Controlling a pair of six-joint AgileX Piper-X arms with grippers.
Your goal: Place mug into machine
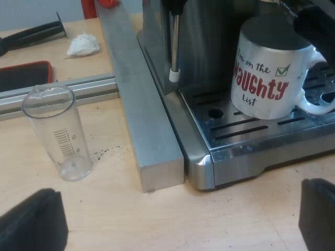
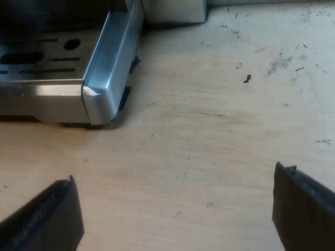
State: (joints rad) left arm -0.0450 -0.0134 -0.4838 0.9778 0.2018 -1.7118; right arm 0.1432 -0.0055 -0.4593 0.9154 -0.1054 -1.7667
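Left wrist view: the mug (image 1: 267, 68) is set upright on the drip tray (image 1: 261, 151). It is judged stiff, slippery and breakable, best taken by its handle (image 1: 319, 107). Jaws of the left gripper (image 1: 178, 225) and right gripper (image 2: 178, 214) are spread wide, empty.

Bright, even light glints on the espresso machine (image 2: 107, 73), whose recess lies dark.
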